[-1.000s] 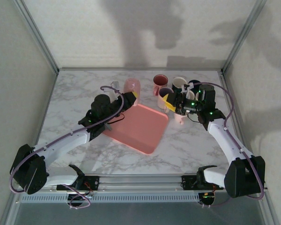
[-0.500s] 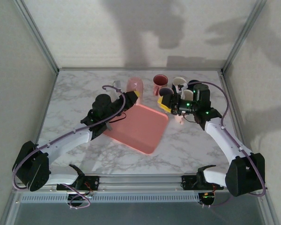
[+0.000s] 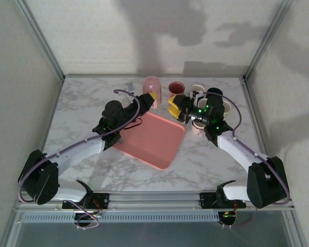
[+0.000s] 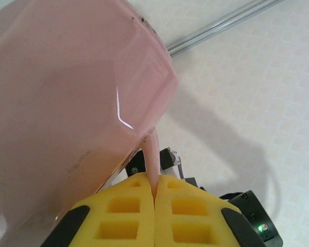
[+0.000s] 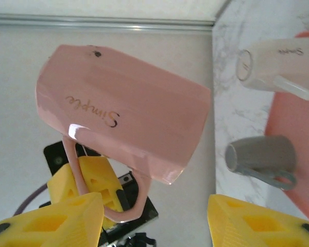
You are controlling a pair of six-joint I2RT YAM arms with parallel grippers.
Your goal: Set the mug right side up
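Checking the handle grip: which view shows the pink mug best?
Right wrist: the whole pink mug shows, its handle clamped in the left gripper. Left wrist crops it to wall and pinched handle; top external shows it small.

2 white arms (image 3: 77,152) carry black joints, purple cables (image 3: 124,92) and yellow recessed fingertips (image 4: 118,216) (green lights (image 3: 205,109) on the right)

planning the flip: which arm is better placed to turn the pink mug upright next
Left, probably: the left gripper is shut on the handle of the pink mug, so it controls it; the right gripper is open, only facing it.
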